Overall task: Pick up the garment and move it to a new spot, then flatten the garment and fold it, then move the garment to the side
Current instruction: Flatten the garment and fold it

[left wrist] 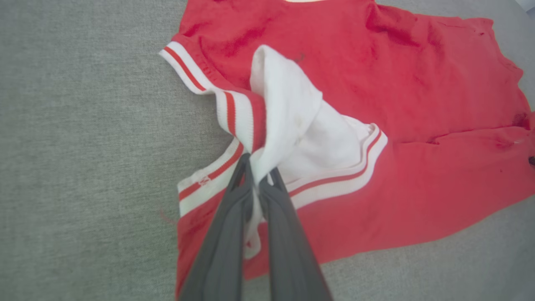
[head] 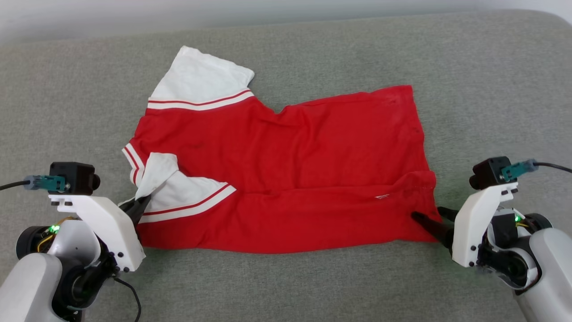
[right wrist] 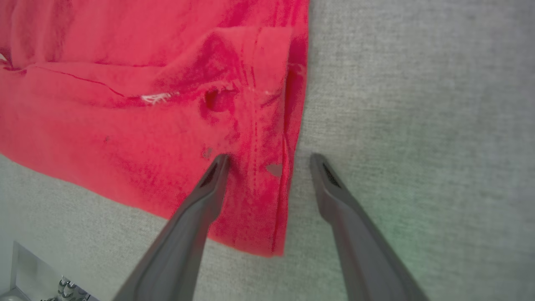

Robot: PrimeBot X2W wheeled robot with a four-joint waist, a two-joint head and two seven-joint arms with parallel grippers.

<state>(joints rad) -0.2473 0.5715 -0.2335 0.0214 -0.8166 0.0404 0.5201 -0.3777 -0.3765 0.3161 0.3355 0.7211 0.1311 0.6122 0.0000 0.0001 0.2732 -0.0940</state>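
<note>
Garment (head: 286, 179) lies spread but wrinkled mid grey cloth surface (head: 491, 89), one white sleeve panel (head: 201, 80) at far left, the other sleeve panel (left wrist: 292, 117) flopped over on near left. Your left gripper (left wrist: 259, 167) is pinched closed on the bunched white cloth of that near sleeve. Your right gripper (right wrist: 271, 156) is wide open with nothing in it, straddling the near-right hem (right wrist: 288, 125): one finger over red cloth, the other over bare surface; can't tell if the tips touch down. Step reads as securing both near ends for the lift or flatten. Drop the right gripper so the hem sits deep between the fingers before you close, and catch both layers if possible. Then raise both sides together with even tension. Don't yank left; that sleeve pinch looks shallow and may slip.
</note>
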